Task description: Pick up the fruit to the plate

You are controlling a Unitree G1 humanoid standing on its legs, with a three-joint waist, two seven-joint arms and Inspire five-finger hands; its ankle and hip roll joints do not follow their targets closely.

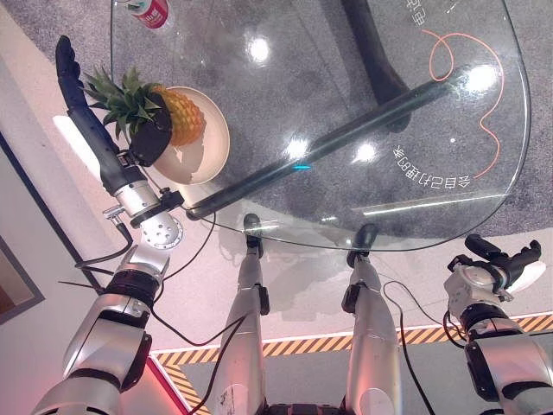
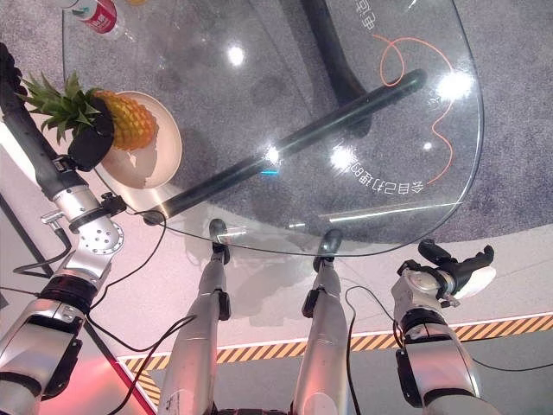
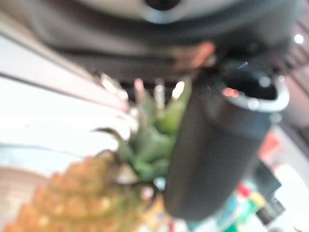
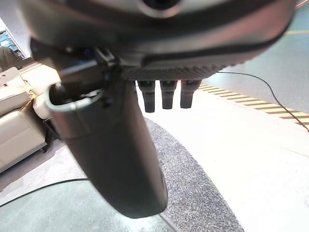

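Golden pineapple [image 1: 177, 115] lies lengthwise on the plate [image 1: 212, 147], crown toward the left hand [image 1: 149, 137] held open at its leafy end.

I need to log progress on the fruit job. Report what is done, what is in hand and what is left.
Done: the pineapple already lies on the cream plate at the glass table's left edge.
In hand: the left robot hand is at the fruit's leafy crown; whether it grips cannot be told.
Left: probably only letting go and pulling back. The right robot hand hangs open beside the table.
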